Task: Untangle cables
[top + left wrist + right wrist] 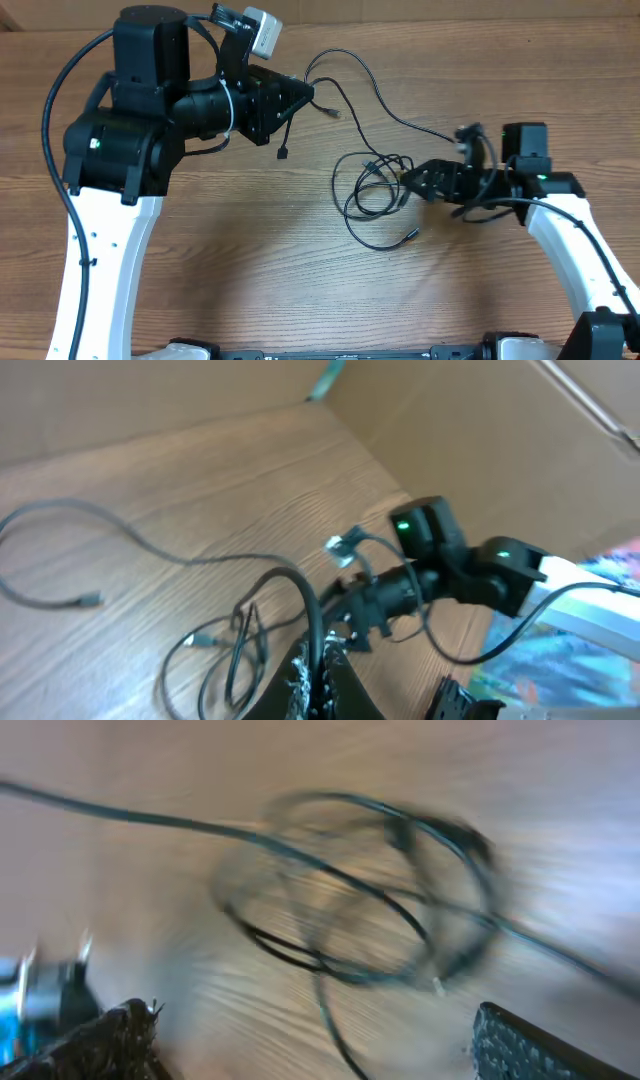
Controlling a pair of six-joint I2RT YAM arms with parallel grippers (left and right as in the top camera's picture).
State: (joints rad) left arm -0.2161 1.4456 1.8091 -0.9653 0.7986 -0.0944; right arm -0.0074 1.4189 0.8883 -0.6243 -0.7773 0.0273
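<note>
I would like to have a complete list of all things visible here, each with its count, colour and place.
cables: a few strands, exact count unclear; black; looped tangle at table centre, one strand leading to the left end effector
table: one; brown wood; under everything
cardboard wall: one; tan; along the far edge
left arm: one; white and black; left side
right arm: one; white and black; right side
left end effector: black; shut on a cable strand
right end effector: black; open, beside the tangle

We see a wood-grain table (250,250) with a brown cardboard wall (480,430) standing along its far edge.
</note>
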